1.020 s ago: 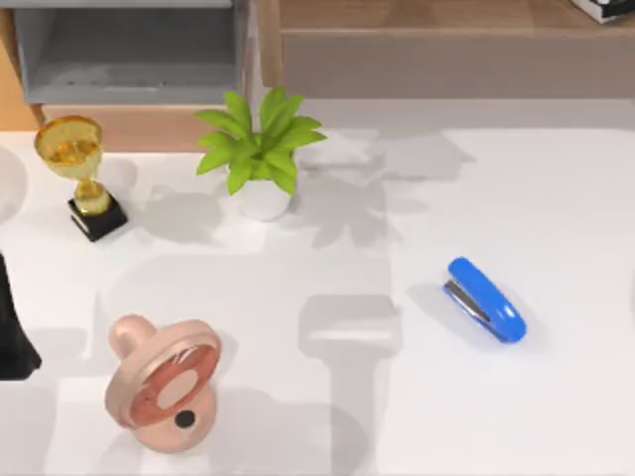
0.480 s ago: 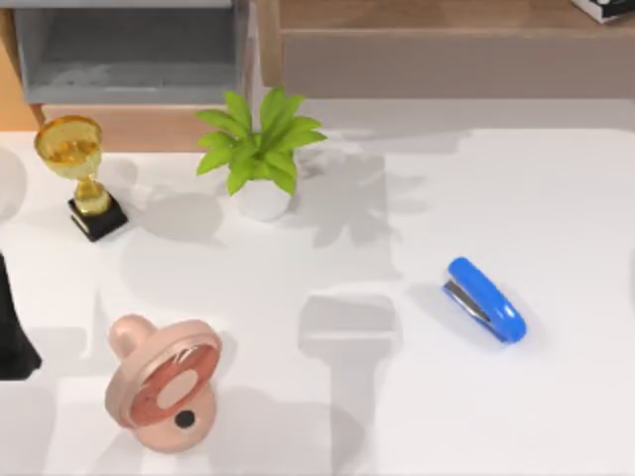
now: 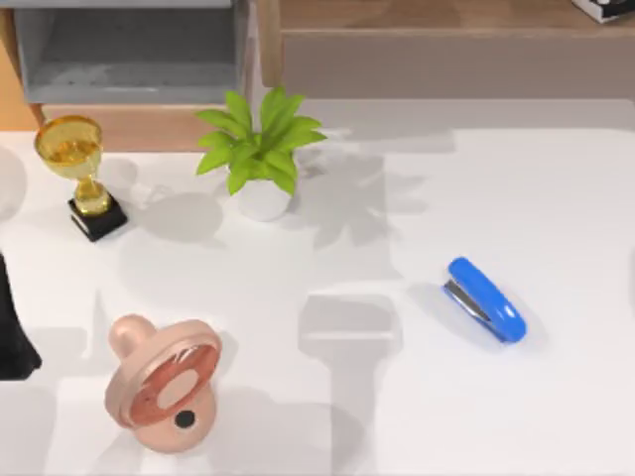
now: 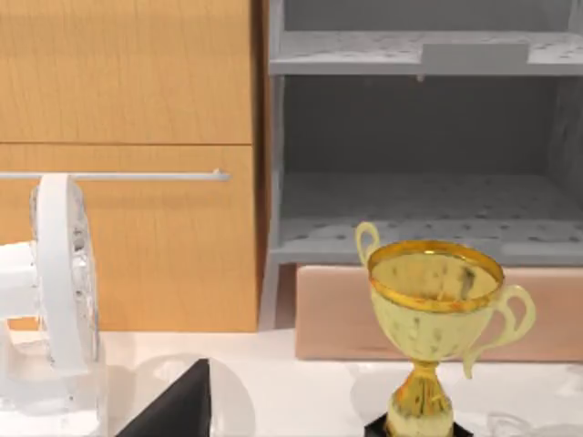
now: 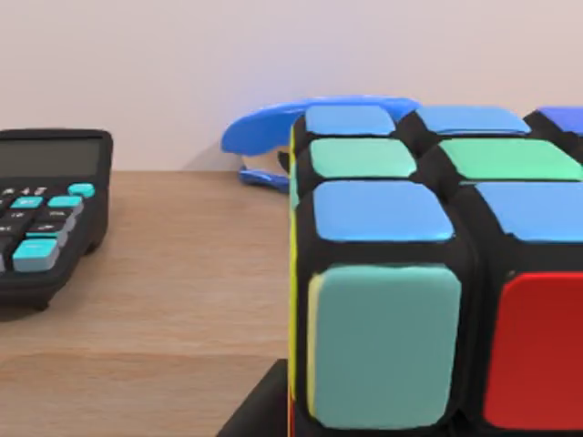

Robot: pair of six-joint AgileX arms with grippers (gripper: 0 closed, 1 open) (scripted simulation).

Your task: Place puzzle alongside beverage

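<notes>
Puzzle [image 5: 437, 273] sits directly ahead of right wrist camera, very close, on wooden surface, blue stapler [image 5: 310, 123] just behind it, calculator [image 5: 46, 214] off to one side. Right arm clearly nearer. Jaws' state: cannot tell, either arm. Left wrist faces trophy [image 4: 437, 319].

Little of either arm for you to read here.
At the top view's left edge you get a dark shape, possibly the left arm [image 3: 12, 327]. A dark sliver, likely the right gripper [image 5: 260, 411], sits just below its wrist camera, right beside the puzzle [image 5: 437, 273].
</notes>
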